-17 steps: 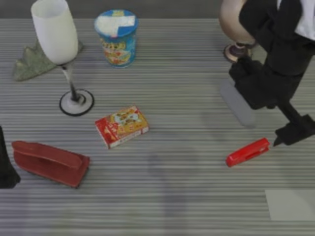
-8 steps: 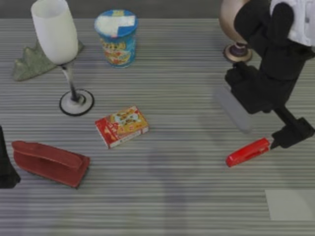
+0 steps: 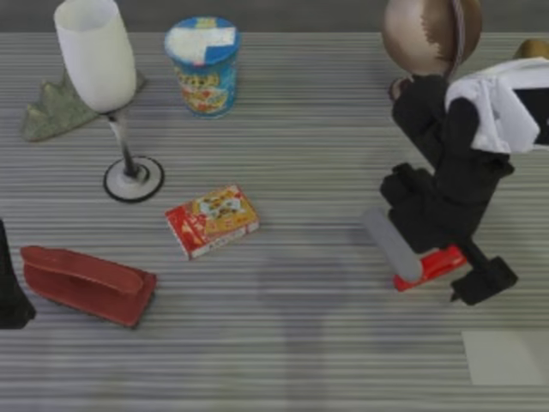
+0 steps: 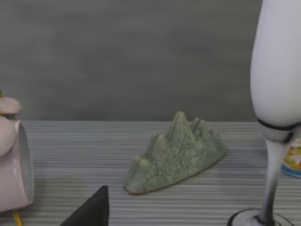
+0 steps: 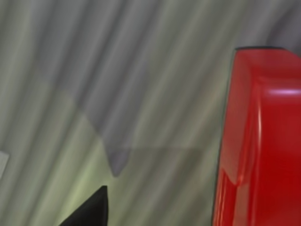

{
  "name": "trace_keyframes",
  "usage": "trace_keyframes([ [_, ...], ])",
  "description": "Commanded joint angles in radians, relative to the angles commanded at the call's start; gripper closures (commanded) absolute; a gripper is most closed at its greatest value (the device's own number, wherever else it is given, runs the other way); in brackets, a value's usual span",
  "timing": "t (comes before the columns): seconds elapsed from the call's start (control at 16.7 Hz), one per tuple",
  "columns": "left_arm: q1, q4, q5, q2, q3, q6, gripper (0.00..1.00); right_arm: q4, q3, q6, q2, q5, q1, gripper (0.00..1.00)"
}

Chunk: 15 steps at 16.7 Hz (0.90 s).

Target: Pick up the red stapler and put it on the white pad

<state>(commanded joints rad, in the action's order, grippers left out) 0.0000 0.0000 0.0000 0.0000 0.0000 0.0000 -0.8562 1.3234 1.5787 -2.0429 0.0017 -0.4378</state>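
The red stapler (image 3: pixel 439 263) lies flat at the table's right side, partly covered by my right arm. My right gripper (image 3: pixel 442 268) hangs low right over it, open, with one finger on each side of the stapler and neither closed on it. In the right wrist view the stapler (image 5: pixel 263 141) fills one side, close up, and a black fingertip (image 5: pixel 91 209) stands apart from it over bare table. The white pad (image 3: pixel 508 357) lies at the front right corner, a short way from the stapler. My left gripper (image 3: pixel 10 300) is parked at the left edge, open.
A dark red brush block (image 3: pixel 86 283) lies front left and a snack box (image 3: pixel 212 221) near the middle. A white goblet (image 3: pixel 96 51), a green rock ornament (image 3: pixel 51 110) and a noodle cup (image 3: pixel 203 64) stand at the back left, a bronze globe (image 3: pixel 425 30) at the back right.
My right arm has swung forward and to the left and come down over the stapler, its fingers now on either side of it. The stapler has not moved. The left arm is still.
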Motion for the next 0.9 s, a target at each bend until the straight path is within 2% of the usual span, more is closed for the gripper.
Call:
trace_keyframes([
  [0.24,0.000,0.000,0.000,0.000,0.000,0.000,0.00,0.009,-0.007,0.000,-0.004,0.000,0.000,0.00],
  [0.9,0.000,0.000,0.000,0.000,0.000,0.000,0.00,0.009,-0.007,0.000,-0.004,0.000,0.000,0.83],
])
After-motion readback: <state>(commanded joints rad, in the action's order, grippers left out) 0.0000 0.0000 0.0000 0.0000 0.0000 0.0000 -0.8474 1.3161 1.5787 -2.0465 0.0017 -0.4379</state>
